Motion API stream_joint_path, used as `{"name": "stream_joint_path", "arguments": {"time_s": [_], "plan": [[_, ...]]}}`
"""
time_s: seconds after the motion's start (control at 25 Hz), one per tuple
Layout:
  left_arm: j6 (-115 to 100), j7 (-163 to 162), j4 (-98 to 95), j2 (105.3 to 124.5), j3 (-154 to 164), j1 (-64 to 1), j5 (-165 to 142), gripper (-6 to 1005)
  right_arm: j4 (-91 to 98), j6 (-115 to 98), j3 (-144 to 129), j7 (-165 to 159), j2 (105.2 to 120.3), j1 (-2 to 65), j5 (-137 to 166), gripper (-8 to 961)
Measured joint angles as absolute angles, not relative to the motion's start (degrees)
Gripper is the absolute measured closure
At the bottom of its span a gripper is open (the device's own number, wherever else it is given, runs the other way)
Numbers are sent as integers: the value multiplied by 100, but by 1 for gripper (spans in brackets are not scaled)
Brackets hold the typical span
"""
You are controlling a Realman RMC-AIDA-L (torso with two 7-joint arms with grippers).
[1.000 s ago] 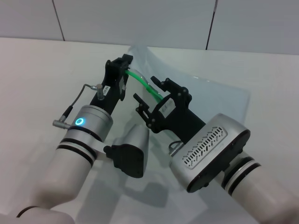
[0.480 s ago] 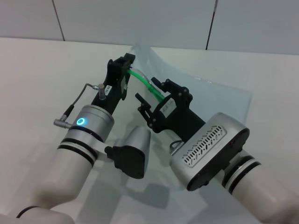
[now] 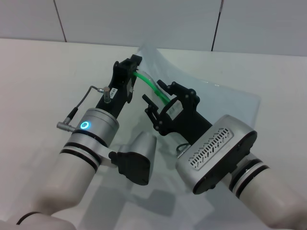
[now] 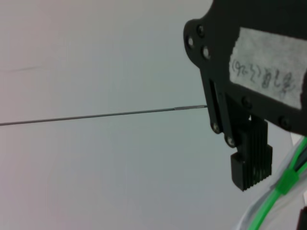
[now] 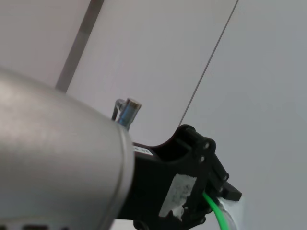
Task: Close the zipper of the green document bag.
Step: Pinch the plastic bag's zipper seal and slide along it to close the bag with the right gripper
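Note:
The green document bag [image 3: 216, 103] is a translucent pale sheet lifted off the white table, curling up at its far left corner. Its zipper [image 3: 152, 86] shows as a thin bright green strip between the two grippers. My left gripper [image 3: 132, 69] is shut on the far end of that green edge. The left wrist view shows one ribbed finger pad [image 4: 252, 165] beside the zipper [image 4: 276, 196]. My right gripper [image 3: 159, 96] straddles the strip a little nearer, fingers apart. I cannot make out the slider. The right wrist view shows the left gripper [image 5: 216, 189] with the zipper [image 5: 219, 213] coming out of it.
The white table [image 3: 43, 72] runs back to a pale panelled wall [image 3: 144, 19]. A grey cable and plug [image 3: 79, 103] stick out from the left wrist. Both forearms cross the near part of the table.
Both grippers have shifted slightly to the right, and the green edge has moved with them. The right fingers are a little closer together than before.

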State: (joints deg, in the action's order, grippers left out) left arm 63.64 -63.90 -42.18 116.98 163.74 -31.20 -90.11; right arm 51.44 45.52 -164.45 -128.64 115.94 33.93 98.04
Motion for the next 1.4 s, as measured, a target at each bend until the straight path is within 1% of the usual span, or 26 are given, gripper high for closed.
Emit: {"name": "stream_joint_path", "arguments": {"time_s": [0.08, 0.52, 0.72, 1.16, 1.4], "plan": [[6364, -6382, -4218, 11698, 16374, -3120, -9013, 941, 5140, 4552, -16445, -12866, 11594, 3393, 9777, 530], [6371, -6324, -4218, 11698, 16382, -3120, -9018, 939, 5084, 4552, -16455, -12867, 11592, 3401, 9712, 549], [6372, -6310, -4218, 11698, 16383, -3120, -9022, 938, 5074, 4552, -16468, -12867, 11592, 3402, 9712, 667], [6372, -6310, -4225, 11698, 16383, -3111, -9120, 936, 5077, 4560, -16467, -12932, 11592, 3402, 9711, 763], [6372, -6310, -4227, 11698, 16383, -3103, -9149, 935, 5080, 4559, -16464, -12935, 11592, 3402, 9711, 762]]}}
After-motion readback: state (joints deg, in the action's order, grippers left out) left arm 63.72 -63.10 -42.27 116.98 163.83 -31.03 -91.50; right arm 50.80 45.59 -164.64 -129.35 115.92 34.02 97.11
